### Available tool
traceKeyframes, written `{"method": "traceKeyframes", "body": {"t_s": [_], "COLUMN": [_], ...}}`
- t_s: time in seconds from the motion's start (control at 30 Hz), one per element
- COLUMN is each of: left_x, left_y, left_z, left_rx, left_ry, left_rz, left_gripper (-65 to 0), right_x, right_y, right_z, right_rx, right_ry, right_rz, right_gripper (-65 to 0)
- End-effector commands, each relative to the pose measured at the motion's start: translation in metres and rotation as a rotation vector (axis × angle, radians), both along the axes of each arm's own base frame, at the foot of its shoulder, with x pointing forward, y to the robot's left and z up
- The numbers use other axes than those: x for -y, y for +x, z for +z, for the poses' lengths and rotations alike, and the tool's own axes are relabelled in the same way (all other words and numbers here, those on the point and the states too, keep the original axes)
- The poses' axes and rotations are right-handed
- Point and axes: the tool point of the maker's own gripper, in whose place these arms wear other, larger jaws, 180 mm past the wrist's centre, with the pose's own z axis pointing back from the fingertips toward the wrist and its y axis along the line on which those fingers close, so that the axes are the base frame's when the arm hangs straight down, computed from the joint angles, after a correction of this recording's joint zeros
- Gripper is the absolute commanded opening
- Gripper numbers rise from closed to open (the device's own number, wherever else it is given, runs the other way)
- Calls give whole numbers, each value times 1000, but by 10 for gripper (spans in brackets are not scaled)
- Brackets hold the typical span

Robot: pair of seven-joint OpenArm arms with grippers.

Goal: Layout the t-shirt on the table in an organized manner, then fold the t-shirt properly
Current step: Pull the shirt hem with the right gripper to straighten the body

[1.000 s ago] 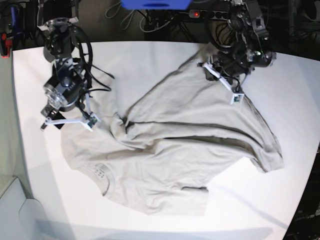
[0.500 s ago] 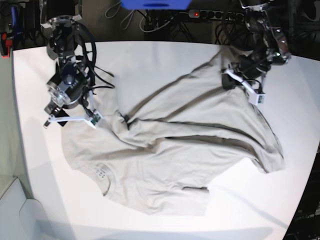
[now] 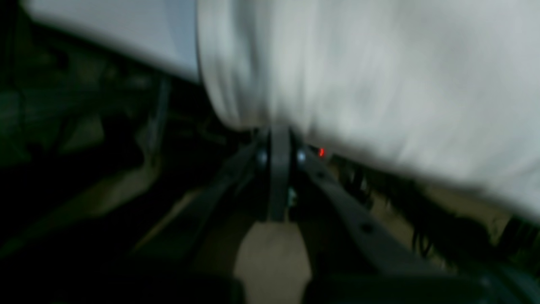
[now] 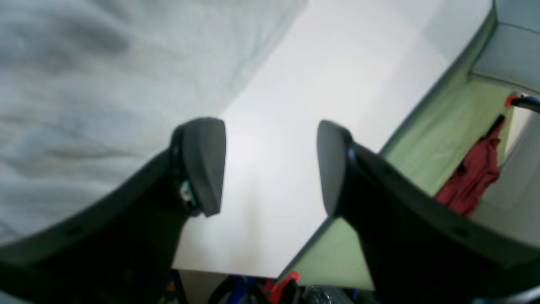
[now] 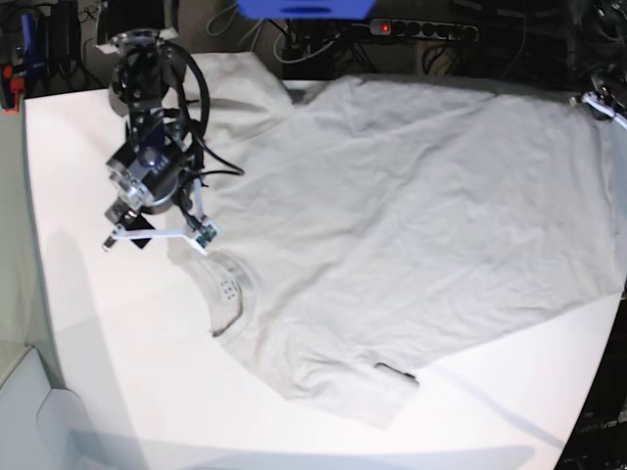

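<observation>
The t-shirt (image 5: 392,215) is a plain pale grey-beige cotton piece, spread wide across the table (image 5: 88,323) in the base view, its cloth pulled mostly flat with soft diagonal creases. The neck opening (image 5: 227,294) lies toward 8 o'clock, with a small dotted label visible inside it. One sleeve reaches to about 11 o'clock near the far table edge; the other sleeve points toward 6 o'clock, with a small dark fold at its hem. The body runs off toward 3 o'clock, where the cloth is lifted at the table's edge.

The left gripper (image 3: 278,169) is clamped shut on the t-shirt's edge; in its wrist view the cloth (image 3: 379,76) hangs from the closed jaws, blurred, over the dark area beyond the table. In the base view only a white tip (image 5: 598,103) of it shows at 2 o'clock.

The right gripper (image 5: 157,235) hovers at 9 o'clock, just beside the collar, its jaws spread apart and holding nothing. Its wrist view shows the two dark fingers (image 4: 202,164) over bare table (image 4: 274,147), with cloth (image 4: 84,84) to one side.

Bare white table lies open from 6 through 9 o'clock. The near corner at 4 o'clock is bare too. The far edge at 12 o'clock is crowded by cables and a power strip (image 5: 421,29).
</observation>
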Motion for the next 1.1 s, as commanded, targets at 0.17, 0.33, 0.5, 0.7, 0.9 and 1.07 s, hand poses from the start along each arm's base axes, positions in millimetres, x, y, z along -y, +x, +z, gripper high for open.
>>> {"method": "traceKeyframes", "body": {"t_s": [0.17, 0.33, 0.5, 0.7, 0.9, 1.07], "left_x": [10, 21, 9, -1, 15, 45], "left_y": [15, 17, 7, -10, -20, -22], "left_z": [7, 10, 23, 29, 34, 56], "left_rx": [11, 40, 106, 123, 117, 149], "left_ry": [-63, -140, -180, -188, -162, -112], "left_rz": [-5, -4, 58, 107, 79, 12], "left_gripper": [-642, -642, -642, -644, -645, -645], "right_x": [-38, -73, -98, -124, -177, -187], "right_y": [3, 4, 35, 99, 148, 176], "right_z": [5, 7, 20, 19, 10, -14], "right_rx": [20, 24, 66, 37, 12, -49], "right_ry": [29, 72, 68, 68, 177, 307], "right_rz": [97, 167, 231, 256, 379, 407], "right_gripper": [-302, -304, -406, -650, -650, -650]}}
